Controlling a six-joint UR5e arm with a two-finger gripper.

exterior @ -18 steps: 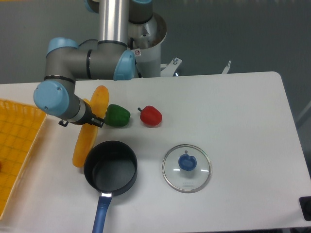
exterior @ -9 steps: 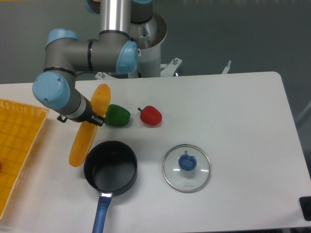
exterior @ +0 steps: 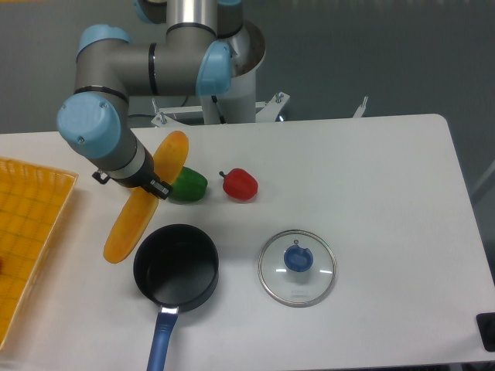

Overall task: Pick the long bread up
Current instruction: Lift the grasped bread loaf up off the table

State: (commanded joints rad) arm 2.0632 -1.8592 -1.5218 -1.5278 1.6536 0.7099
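The gripper (exterior: 151, 185) is clamping the long bread (exterior: 144, 200) around its middle, holding it tilted. The bread is hanging left of a green pepper (exterior: 188, 185) and a black pan (exterior: 176, 267).

No legible text, brand or number is visible. A small round sticker on the robot base (exterior: 246, 54) seen previously is apparently hidden here.

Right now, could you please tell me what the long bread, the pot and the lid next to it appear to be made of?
The long bread looks like smooth moulded plastic: even orange-yellow colour, slight sheen. The pot seems to be dark matte metal or coated plastic, with a glossy blue handle. The lid looks like clear glass or plastic, since the table shows through, with a metallic-looking rim and a blue knob.
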